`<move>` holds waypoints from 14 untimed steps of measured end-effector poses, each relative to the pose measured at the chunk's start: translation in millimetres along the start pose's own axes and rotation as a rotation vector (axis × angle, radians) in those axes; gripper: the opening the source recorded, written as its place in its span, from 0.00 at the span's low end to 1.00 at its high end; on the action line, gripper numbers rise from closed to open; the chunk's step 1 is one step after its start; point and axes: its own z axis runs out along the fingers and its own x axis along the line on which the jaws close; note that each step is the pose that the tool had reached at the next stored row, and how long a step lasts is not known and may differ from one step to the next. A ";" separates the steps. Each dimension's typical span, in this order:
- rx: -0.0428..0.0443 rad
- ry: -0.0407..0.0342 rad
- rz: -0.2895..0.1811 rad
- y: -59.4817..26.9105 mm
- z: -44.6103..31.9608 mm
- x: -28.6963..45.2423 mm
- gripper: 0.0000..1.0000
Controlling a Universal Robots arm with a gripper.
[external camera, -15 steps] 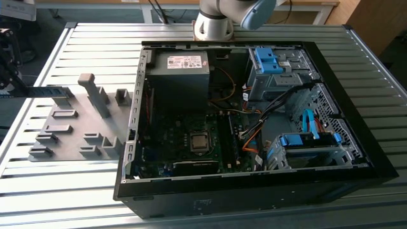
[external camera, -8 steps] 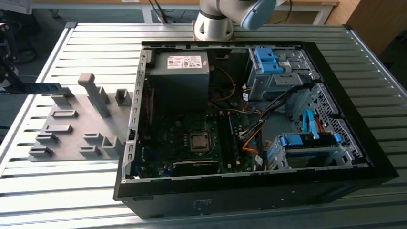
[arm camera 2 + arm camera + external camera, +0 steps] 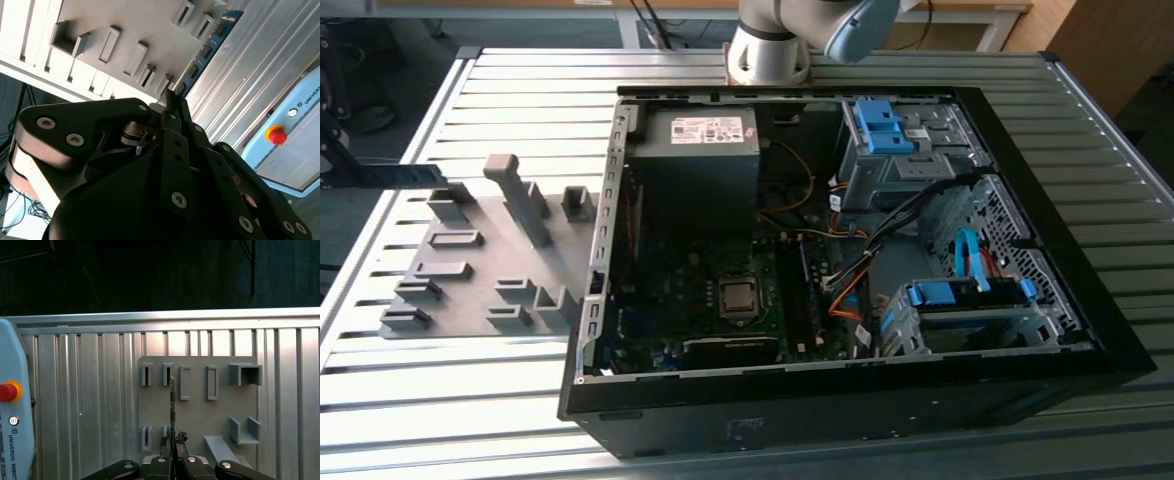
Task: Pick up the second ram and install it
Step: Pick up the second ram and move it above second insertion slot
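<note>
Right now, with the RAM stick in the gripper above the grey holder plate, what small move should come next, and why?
Probably carry it sideways, at a safe height, toward the open computer case. In both wrist views the gripper is shut on the RAM stick, which looks lifted clear of the grey holder plate; the case's wall stands between that plate and the motherboard.

The hand (image 3: 170, 102) is matte black in both wrist views, built of flat, rounded link bars (image 3: 175, 150) pinned with silver round-head screws (image 3: 179, 200). In the exterior view the arm (image 3: 771, 50) is a silver-grey tube with a pale blue rounded cap (image 3: 861, 25) on its joint.
</note>
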 end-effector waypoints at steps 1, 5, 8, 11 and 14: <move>0.0001 -0.0001 0.000 0.0 -1.2 0.0 0.14; 0.0001 0.0000 0.000 -0.1 -5.9 0.1 0.14; 0.0000 -0.0001 0.000 -0.2 -9.5 0.2 0.14; 0.0001 0.0000 0.000 -0.2 -12.8 0.2 0.14; 0.0001 -0.0001 0.000 -0.3 -15.9 0.3 0.14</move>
